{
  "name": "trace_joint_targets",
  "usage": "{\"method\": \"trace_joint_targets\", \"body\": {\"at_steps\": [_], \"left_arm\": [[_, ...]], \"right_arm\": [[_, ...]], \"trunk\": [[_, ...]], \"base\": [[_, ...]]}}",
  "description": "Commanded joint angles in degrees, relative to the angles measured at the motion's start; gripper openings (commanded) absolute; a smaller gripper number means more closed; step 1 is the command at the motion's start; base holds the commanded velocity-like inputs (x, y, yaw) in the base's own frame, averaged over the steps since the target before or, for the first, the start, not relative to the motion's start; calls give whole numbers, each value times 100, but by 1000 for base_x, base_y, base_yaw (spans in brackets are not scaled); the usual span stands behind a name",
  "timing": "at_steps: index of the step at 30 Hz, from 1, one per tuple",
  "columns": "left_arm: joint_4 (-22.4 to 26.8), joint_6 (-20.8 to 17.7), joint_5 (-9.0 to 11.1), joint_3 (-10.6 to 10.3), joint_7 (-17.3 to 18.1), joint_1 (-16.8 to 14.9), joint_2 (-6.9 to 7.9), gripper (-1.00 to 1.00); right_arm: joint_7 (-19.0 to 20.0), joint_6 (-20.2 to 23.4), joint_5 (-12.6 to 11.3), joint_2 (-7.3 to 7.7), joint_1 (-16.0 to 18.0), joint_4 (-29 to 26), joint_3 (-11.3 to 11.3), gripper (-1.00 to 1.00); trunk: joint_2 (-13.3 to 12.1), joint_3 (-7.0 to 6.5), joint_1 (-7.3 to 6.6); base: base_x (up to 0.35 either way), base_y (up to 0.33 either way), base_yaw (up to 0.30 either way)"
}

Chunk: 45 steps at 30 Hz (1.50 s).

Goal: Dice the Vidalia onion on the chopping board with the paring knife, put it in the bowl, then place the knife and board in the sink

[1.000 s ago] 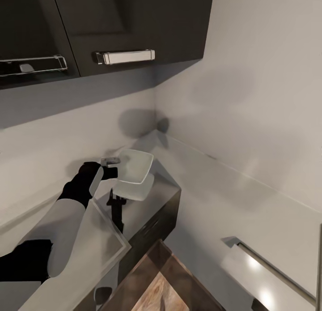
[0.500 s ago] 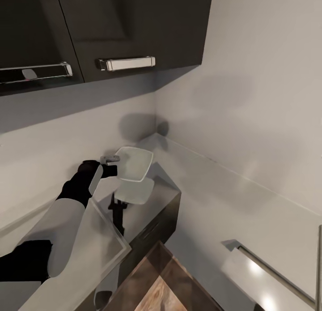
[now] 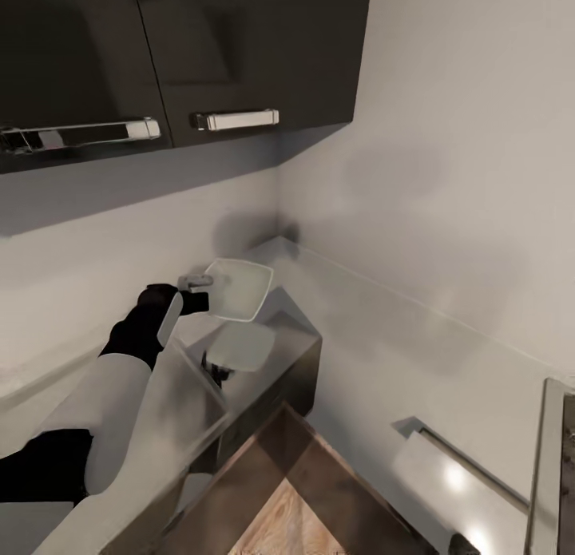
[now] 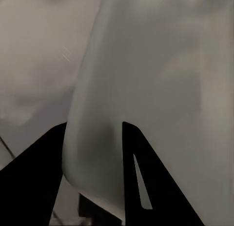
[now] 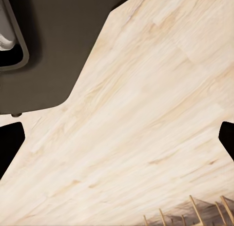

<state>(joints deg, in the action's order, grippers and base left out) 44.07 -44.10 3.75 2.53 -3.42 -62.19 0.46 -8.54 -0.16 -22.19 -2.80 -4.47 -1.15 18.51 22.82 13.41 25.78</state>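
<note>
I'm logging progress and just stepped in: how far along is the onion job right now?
Nothing looks finished: no diced onion shows anywhere. In hand: the left tool grips the rim of the white bowl, holding it tilted above the grey countertop; its fingers straddle the bowl's edge in the left wrist view. The right tool is open over wood floor. Fetching the onion, dicing, filling the bowl and sinking knife and board seemingly remain.

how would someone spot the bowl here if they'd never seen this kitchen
Start at the dark wall cabinets and drop to the corner of the grey countertop below them. There the left gripper holds the bowl by its rim, lifted and tilted above the surface. It is the white squarish dish with rounded corners, its paler reflection beneath it.
</note>
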Motion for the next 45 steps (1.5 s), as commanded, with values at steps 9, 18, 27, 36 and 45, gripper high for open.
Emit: {"method": "trace_joint_targets", "body": {"at_steps": [9,18,27,36,45], "left_arm": [[69,-31,47,8,-36,-3,-2,-100],[80,-29,47,-11,-36,-3,-16,-100],[103,-36,47,107,-43,-3,-2,-100],[897,-347,16,1305,-53,1,94,-100],[1219,-761,4,1402,-61,5,171,-100]], "right_arm": [[-3,-10,-31,-4,-6,-22,78,100],[-11,-79,-35,-1,-2,-167,203,100],[-22,-955,-43,-18,-3,-271,198,100],[-43,-1780,-46,69,-3,-286,191,100],[-132,-1960,-29,101,-10,-696,189,100]], "trunk": [[10,-50,0],[10,-54,0],[10,-54,0],[10,-41,0],[10,-12,0]], "base": [[-321,0,0],[-321,0,0],[-322,6,0],[-322,98,106],[-322,103,259]]}}
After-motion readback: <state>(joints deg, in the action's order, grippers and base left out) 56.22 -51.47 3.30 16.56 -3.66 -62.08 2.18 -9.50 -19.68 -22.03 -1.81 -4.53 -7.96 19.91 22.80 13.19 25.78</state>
